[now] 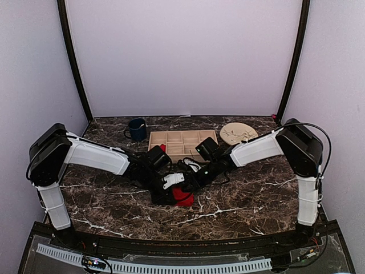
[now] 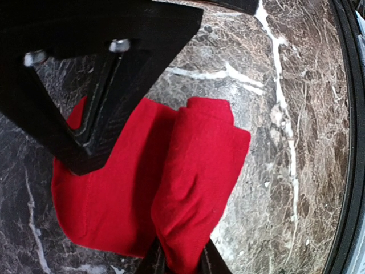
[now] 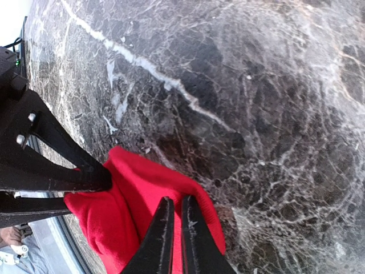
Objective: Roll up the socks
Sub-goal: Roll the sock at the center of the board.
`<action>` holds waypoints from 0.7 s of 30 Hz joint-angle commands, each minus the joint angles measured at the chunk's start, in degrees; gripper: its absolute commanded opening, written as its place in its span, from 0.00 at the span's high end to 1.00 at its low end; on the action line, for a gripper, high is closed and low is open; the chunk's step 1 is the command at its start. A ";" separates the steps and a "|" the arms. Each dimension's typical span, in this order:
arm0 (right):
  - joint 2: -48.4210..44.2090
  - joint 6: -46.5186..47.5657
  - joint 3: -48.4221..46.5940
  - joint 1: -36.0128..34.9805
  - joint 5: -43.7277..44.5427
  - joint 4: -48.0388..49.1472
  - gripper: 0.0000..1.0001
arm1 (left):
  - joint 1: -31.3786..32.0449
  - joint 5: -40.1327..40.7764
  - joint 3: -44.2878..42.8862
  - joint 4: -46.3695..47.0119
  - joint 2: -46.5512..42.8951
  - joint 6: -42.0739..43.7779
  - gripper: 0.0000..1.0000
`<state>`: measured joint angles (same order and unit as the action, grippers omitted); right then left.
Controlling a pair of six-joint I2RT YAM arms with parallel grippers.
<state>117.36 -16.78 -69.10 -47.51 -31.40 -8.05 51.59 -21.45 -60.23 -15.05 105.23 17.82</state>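
A red sock (image 2: 199,171) lies on the dark marble table (image 1: 256,194), at the middle and nearer than the tray (image 1: 182,132), with both arms meeting over it. One part is folded into a thick ridge over a flatter part. The left gripper (image 2: 179,254) is part open around the end of that ridge, a finger on each side. The right gripper (image 3: 177,200) is nearly closed but opening, its fingertips on the sock's fabric (red shows in the slit). What looks like a second red sock (image 1: 162,148) peeks out at the tray's near left corner. A blue mug (image 1: 137,129) stands left of the tray and a tan plate (image 1: 238,133) to its right.
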 commanded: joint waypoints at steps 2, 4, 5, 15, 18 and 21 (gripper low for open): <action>1.30 -0.21 2.26 0.52 5.78 -4.24 0.90 | 0.26 -4.12 -1.53 -6.31 2.15 0.85 0.83; 0.95 -0.27 2.52 0.54 5.38 -3.65 0.88 | 0.20 -4.76 -1.64 -6.76 2.41 1.08 0.84; 0.70 -0.36 2.67 0.51 5.26 -3.33 0.87 | 0.11 -5.04 -1.69 -7.06 2.57 1.19 0.85; -1.98 -1.27 5.36 0.64 2.93 0.16 0.80 | -0.79 -7.90 -3.42 -10.26 4.89 1.95 0.86; -2.21 -1.38 5.81 0.58 1.90 0.83 0.78 | -0.88 -8.54 -4.05 -10.98 5.64 2.12 0.86; -3.07 -1.55 6.42 0.60 1.48 1.59 0.77 | -0.96 -8.77 -4.30 -11.22 6.09 1.96 0.86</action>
<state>114.78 -17.28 -64.82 -47.20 -32.29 -4.21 50.46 -29.74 -64.58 -20.05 108.86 20.18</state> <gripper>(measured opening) 0.221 0.139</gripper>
